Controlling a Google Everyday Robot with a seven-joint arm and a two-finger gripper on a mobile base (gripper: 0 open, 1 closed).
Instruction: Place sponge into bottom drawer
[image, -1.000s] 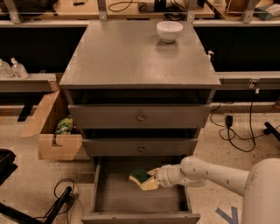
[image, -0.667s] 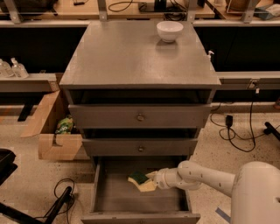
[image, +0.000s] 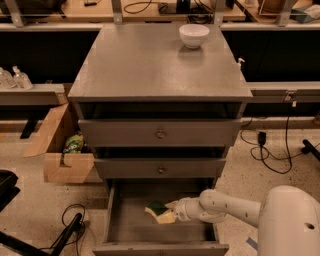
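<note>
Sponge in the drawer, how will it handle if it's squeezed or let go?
The sponge, green face over yellow foam, probably squashes under the gripper holding it inside the open bottom drawer, then springs back. It looks light, so it should drop softly. Flat-sided, it is unlikely to roll on the drawer's flat floor.
</note>
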